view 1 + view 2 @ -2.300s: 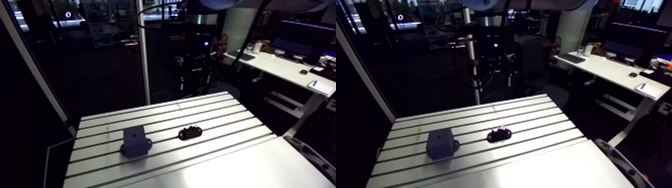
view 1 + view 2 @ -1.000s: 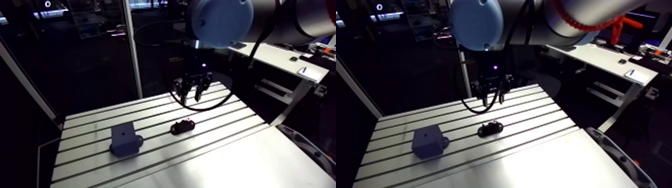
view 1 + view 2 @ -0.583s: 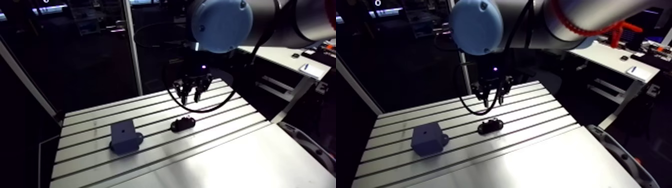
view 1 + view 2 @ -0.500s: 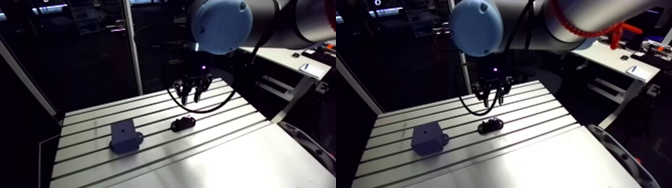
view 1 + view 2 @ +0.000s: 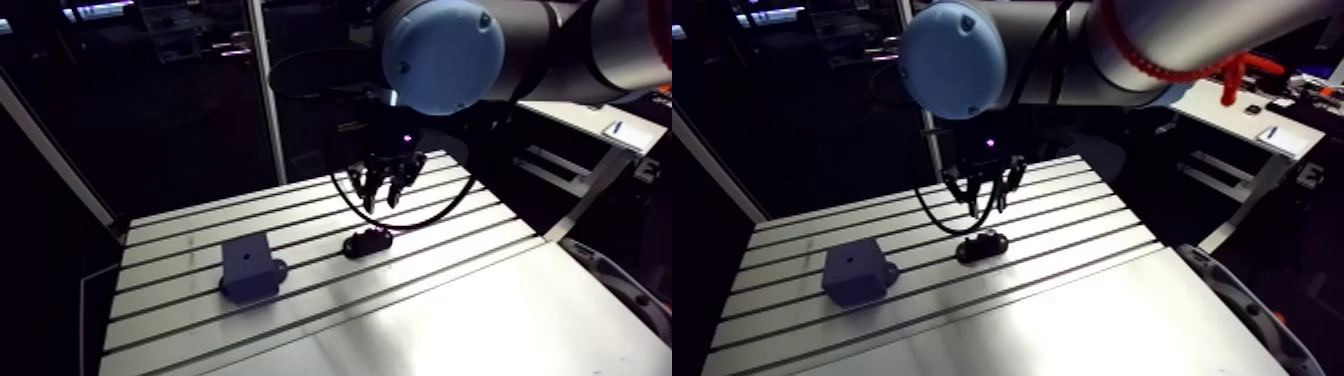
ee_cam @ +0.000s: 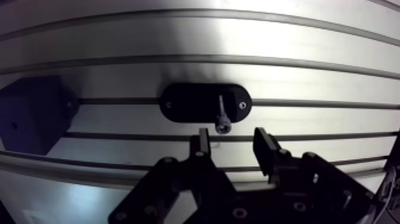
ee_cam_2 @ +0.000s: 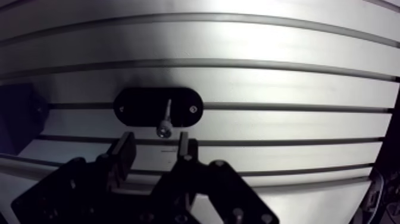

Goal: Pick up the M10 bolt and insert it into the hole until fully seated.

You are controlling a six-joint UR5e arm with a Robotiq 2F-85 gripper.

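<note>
The hand is hovering with fingers spread wide and empty over the surface, the bolt resting on its black holder just ahead at twelve o'clock, shaft running twelve-to-six, head nearest the fingers.

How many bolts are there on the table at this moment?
1. The bolt is on the black oval plate, just ahead of the open jaws. No other shows, though the dark block beside the plate might hide one.
</note>
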